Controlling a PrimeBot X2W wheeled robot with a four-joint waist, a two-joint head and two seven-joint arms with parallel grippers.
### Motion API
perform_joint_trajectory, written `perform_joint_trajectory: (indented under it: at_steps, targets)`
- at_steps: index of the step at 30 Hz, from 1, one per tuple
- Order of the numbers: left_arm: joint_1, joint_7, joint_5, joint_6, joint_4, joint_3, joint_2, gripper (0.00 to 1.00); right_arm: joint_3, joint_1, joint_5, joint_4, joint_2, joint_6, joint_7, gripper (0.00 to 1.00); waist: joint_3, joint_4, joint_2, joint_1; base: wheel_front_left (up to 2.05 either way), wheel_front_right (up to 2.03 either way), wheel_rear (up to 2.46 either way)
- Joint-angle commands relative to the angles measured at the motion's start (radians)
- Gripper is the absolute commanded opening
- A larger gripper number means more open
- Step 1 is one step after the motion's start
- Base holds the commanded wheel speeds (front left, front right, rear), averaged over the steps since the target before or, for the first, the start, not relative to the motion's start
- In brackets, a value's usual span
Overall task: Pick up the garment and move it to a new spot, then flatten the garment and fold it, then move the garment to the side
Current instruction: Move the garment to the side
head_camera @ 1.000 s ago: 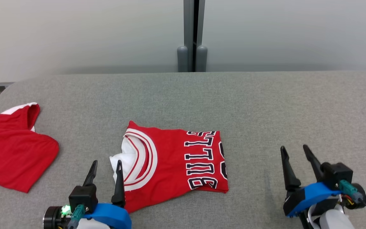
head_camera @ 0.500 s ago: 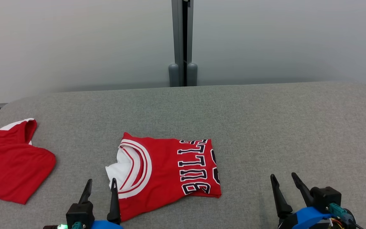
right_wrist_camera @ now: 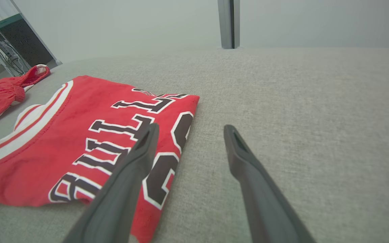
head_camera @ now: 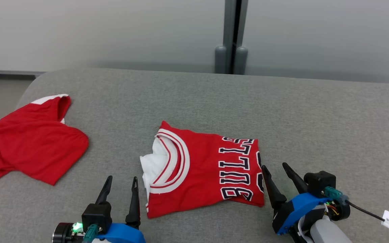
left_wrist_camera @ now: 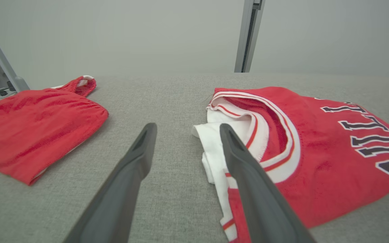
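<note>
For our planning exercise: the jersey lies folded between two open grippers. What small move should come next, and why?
Probably bring both grippers in to pinch the jersey at its ends. It lies folded; the left gripper stands open by its collar end, the right gripper open by its lettered end, neither holding anything. Only moving it aside seems left.

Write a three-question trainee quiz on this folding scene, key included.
1. True or false: the left hand, open, sits near the collar end of the folded jersey.
2. Which lies farther to the robot's left on the grey surface? A) the folded jersey B) the loose red garment
3. Fill in: the jersey's lettering reads ____.
Key: 1 true; 2 B; 3 BULLS.
</note>
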Motion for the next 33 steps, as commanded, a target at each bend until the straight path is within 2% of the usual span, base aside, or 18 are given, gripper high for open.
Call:
perform_joint_trajectory:
  at_steps: [1,7,8,9,10,19,21,22,24,26,33]
  targets:
    - [-0.018,-0.005,-0.002,-0.001,0.002,-0.003,0.001,1.00,0.005,-0.040,0.012,0.042,-0.002,0.000,-0.003,1.00,0.041,0.062,0.0000,0.0000,0.00,0.00,0.00]
    - [-0.015,-0.005,-0.008,0.000,0.001,0.008,0.001,1.00,-0.006,-0.112,0.006,0.199,-0.003,0.000,0.009,1.00,0.061,0.128,0.0000,0.0000,0.00,0.00,0.00]
    - [-0.011,-0.005,-0.011,0.002,0.000,0.013,0.000,1.00,-0.008,-0.118,0.008,0.227,-0.003,0.000,0.015,0.96,0.061,0.131,0.0000,0.0000,0.00,0.00,0.00]
    - [-0.008,-0.005,-0.012,0.003,-0.002,0.017,0.000,1.00,-0.004,-0.124,0.004,0.254,-0.003,0.000,0.025,0.67,0.061,0.131,0.0000,0.0000,0.00,0.00,0.00]
    - [-0.002,-0.005,-0.013,0.006,-0.006,0.026,0.000,1.00,0.009,-0.125,0.016,0.292,-0.002,0.000,0.029,0.00,0.060,0.124,0.0000,0.0000,0.00,0.00,0.00]
    - [-0.017,-0.005,-0.013,-0.009,-0.016,0.019,0.000,1.00,0.035,-0.158,0.061,0.283,-0.009,-0.002,0.001,0.00,0.048,0.003,0.0000,0.0000,0.00,0.00,0.00]
    - [-0.024,-0.005,-0.018,-0.009,-0.022,0.018,0.000,1.00,0.052,-0.156,0.074,0.245,-0.008,-0.001,-0.002,0.00,0.044,-0.086,0.0000,0.0000,0.00,0.00,0.00]
    - [-0.032,-0.005,-0.011,-0.012,-0.024,0.016,0.000,1.00,0.057,-0.147,0.080,0.215,-0.006,-0.001,-0.003,0.00,0.045,-0.155,0.0000,0.0000,0.00,0.00,0.00]
    - [-0.044,-0.005,-0.005,-0.014,-0.025,0.016,0.000,1.00,0.063,-0.134,0.082,0.190,-0.005,-0.001,-0.003,0.00,0.047,-0.222,0.0000,0.0000,0.00,0.00,0.00]
    - [-0.067,-0.005,0.001,-0.023,-0.023,0.012,0.000,1.00,0.064,-0.108,0.092,0.151,-0.004,-0.001,-0.003,0.00,0.053,-0.347,0.0000,0.0000,0.00,0.00,0.00]
    - [-0.104,-0.005,-0.012,-0.024,-0.026,0.014,0.000,1.00,0.077,-0.071,0.107,0.079,-0.003,0.000,-0.004,0.00,0.079,-0.529,0.0000,0.0000,0.00,0.00,0.00]
